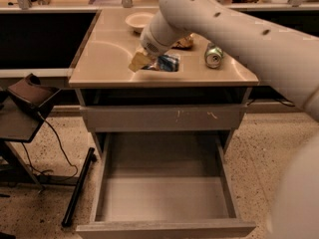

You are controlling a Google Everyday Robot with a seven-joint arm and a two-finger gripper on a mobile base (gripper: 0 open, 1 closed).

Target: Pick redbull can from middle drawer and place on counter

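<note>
My gripper (152, 62) is over the middle of the beige counter (107, 59), with the big white arm reaching in from the right. It is shut on the blue-and-silver redbull can (168, 62), which lies on its side at or just above the counter top. The middle drawer (164, 193) is pulled wide open below, and its grey floor is bare.
A green-and-silver can (213, 55) stands on the counter to the right of the gripper. A brown snack packet (183, 42) and a white bowl (138, 20) lie behind it. A shut drawer front with pale scratches (164, 117) sits under the counter. A black stand and cables (30, 108) are at the left.
</note>
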